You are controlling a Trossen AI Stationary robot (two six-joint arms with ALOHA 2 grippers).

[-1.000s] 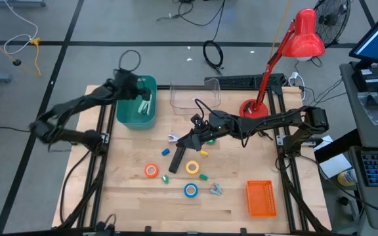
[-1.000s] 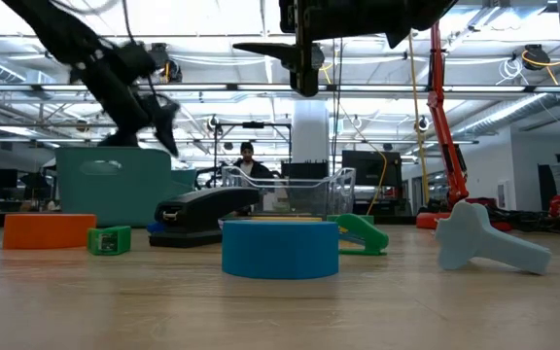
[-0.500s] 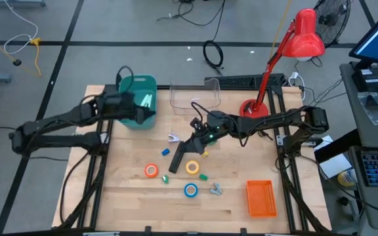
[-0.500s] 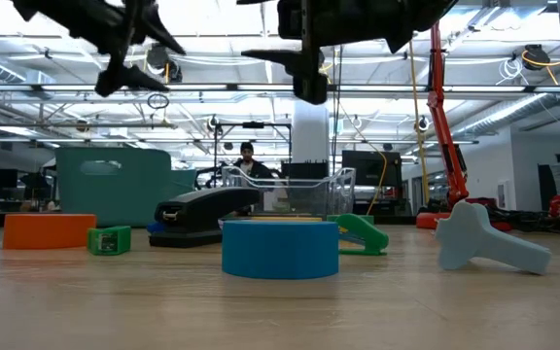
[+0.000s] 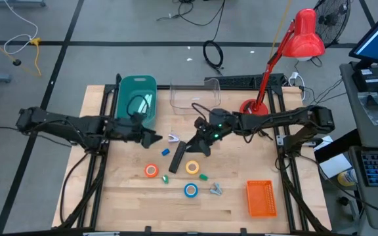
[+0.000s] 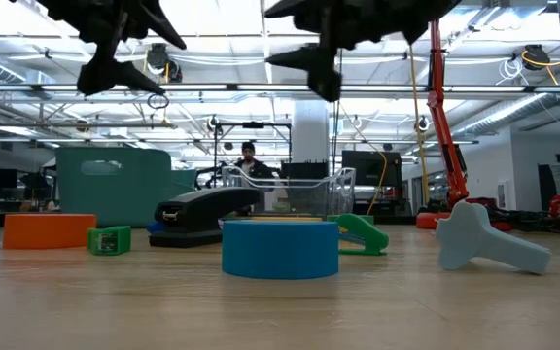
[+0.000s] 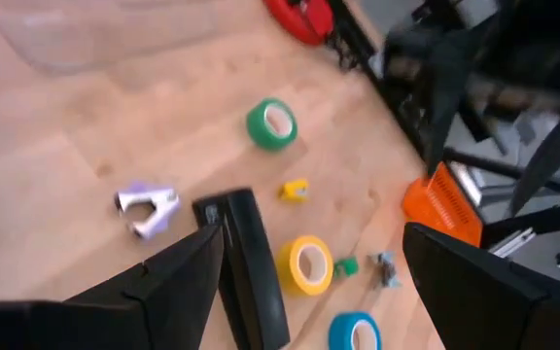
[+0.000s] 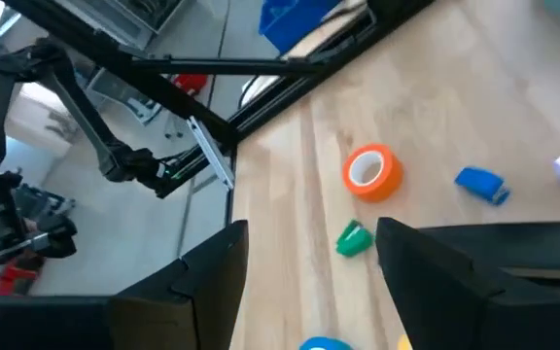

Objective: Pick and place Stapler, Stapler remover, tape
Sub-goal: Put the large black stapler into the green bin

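The black stapler point(image 5: 178, 156) lies flat on the wooden table, also seen in the left wrist view point(image 7: 251, 262). The pale purple staple remover point(image 5: 173, 138) lies just beyond it. Orange tape point(image 5: 151, 170), yellow tape point(image 5: 192, 168) and blue tape point(image 5: 190, 190) lie flat near the stapler. Green tape point(image 7: 271, 123) shows in the left wrist view. My left gripper point(image 5: 155, 138) hangs open above the table left of the staple remover. My right gripper point(image 5: 199, 147) hangs open above the stapler's right side. Neither touches anything.
A teal bin point(image 5: 136, 98) and a clear container point(image 5: 195, 96) stand at the far side. An orange basket point(image 5: 261, 198) sits at the near right, and a red lamp point(image 5: 249, 108) at the far right. Small coloured pieces point(image 5: 204, 176) lie among the rolls.
My left gripper has swung away from above the teal bin toward the near edge and the table's middle, ending beside the staple remover. My right gripper has shifted slightly right and turned. The things on the table have stayed put.
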